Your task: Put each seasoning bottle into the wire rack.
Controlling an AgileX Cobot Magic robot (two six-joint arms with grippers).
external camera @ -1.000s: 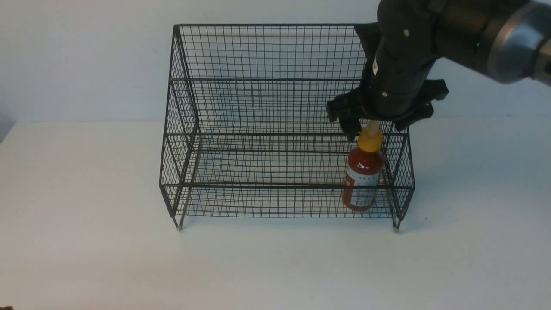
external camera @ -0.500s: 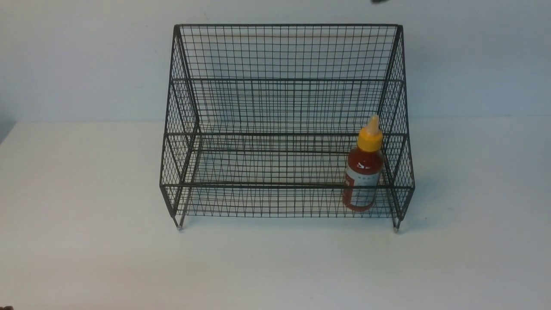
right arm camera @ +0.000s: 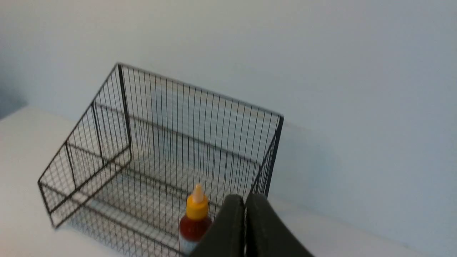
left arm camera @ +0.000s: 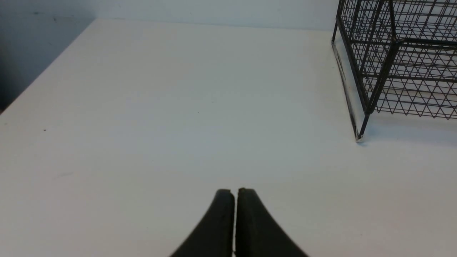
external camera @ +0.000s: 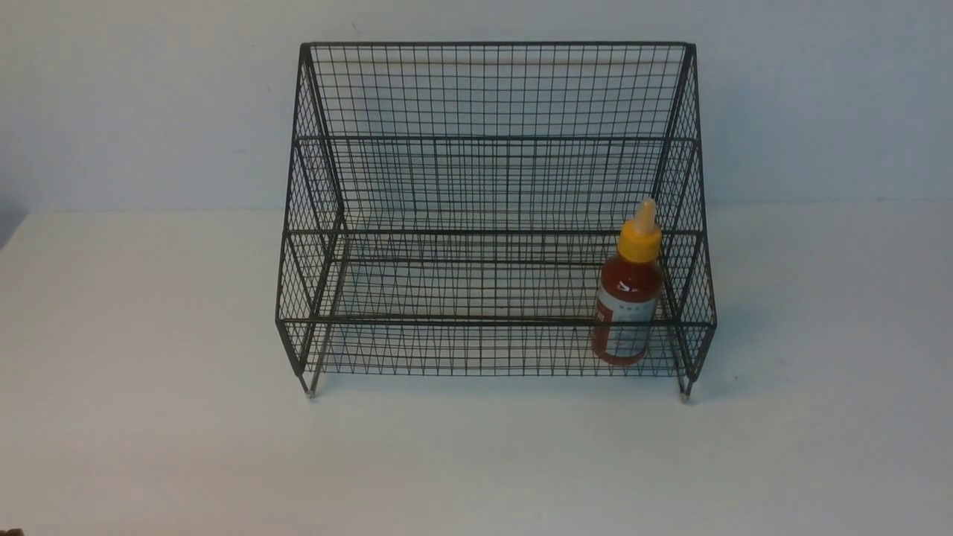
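Note:
The seasoning bottle (external camera: 628, 298), red sauce with a yellow nozzle cap and white label, stands upright in the lower tier of the black wire rack (external camera: 491, 97), at its right end. It also shows in the right wrist view (right arm camera: 194, 217), inside the rack (right arm camera: 171, 121). My right gripper (right arm camera: 245, 196) is shut and empty, above and apart from the bottle. My left gripper (left arm camera: 231, 190) is shut and empty, low over the bare table, well clear of the rack's left corner (left arm camera: 371, 89). Neither gripper shows in the front view.
The white table (external camera: 476, 461) runs wide in front of and beside the rack. A pale wall (external camera: 149, 97) stands behind it. The table's left edge (left arm camera: 43, 75) drops into a dark gap.
One second ago my right arm stood over the bottle's nozzle in the front view. It has since lifted out of that view. The bottle has stayed in the rack.

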